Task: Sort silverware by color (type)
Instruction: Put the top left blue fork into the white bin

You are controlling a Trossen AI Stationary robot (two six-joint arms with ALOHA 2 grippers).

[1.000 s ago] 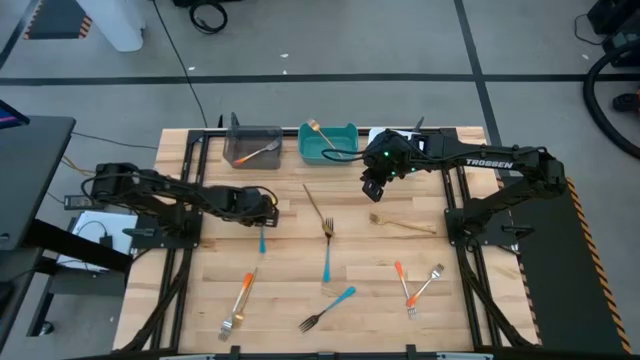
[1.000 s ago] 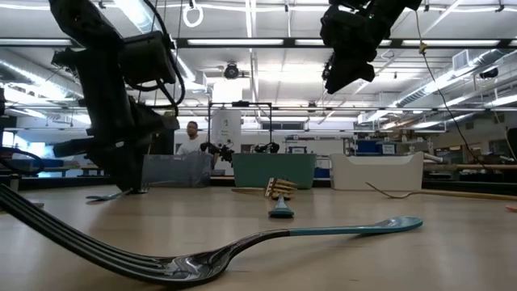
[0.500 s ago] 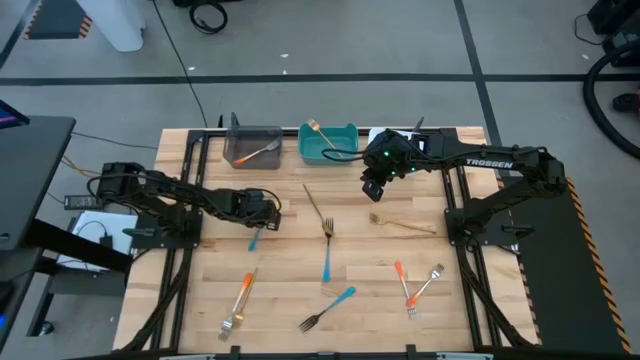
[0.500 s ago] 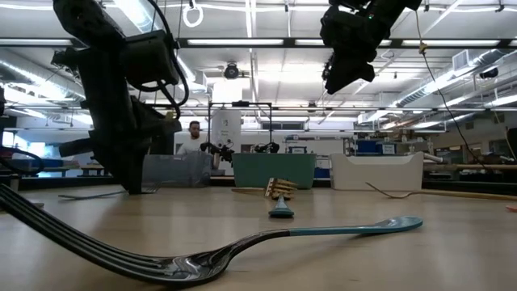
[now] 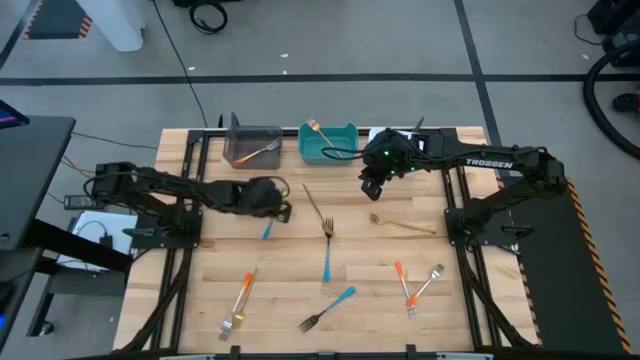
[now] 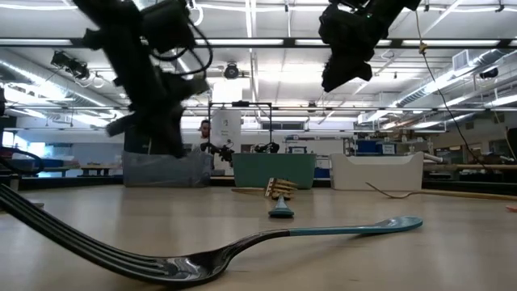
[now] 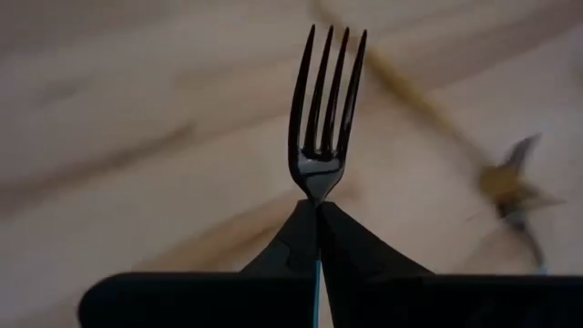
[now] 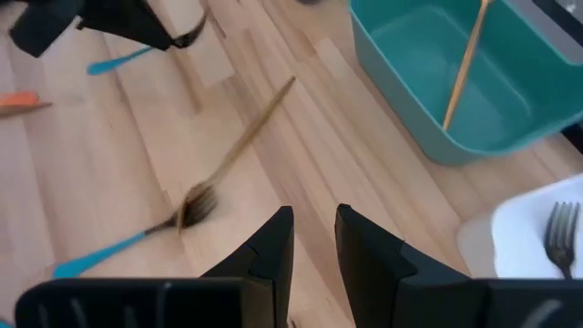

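Note:
My left gripper [image 5: 270,205] is left of the table's middle, shut on a blue-handled fork [image 5: 266,231]; its dark tines [image 7: 326,100] stick out past the fingertips. My right gripper [image 5: 374,182] hovers open near the teal bin [image 5: 345,150], which holds a gold fork [image 8: 466,64]. Flat on the table lie three gold forks [image 5: 318,205] [image 5: 402,224], two blue-handled forks [image 5: 326,256] [image 5: 330,308] and three orange-handled forks [image 5: 241,299] [image 5: 402,284]. My left gripper pinches the blue-handled fork between its two fingertips at the neck [image 7: 318,196], just below the tines. The fork lies along the fingers, tines pointing ahead. It is lifted clear of the table, and the blue handle [image 5: 266,231] sticks out toward the near edge.
A grey bin [image 5: 240,158] with a fork in it stands at the far edge, left of the teal bin. A white tray [image 8: 510,246] with a dark fork [image 8: 556,239] sits to the teal bin's right. Bare wood lies between the scattered forks.
My left gripper has risen and moved toward the table's right and far edge, carrying the blue-handled fork. The fork lay on the table a second ago; now it is lifted clear and has turned slightly.

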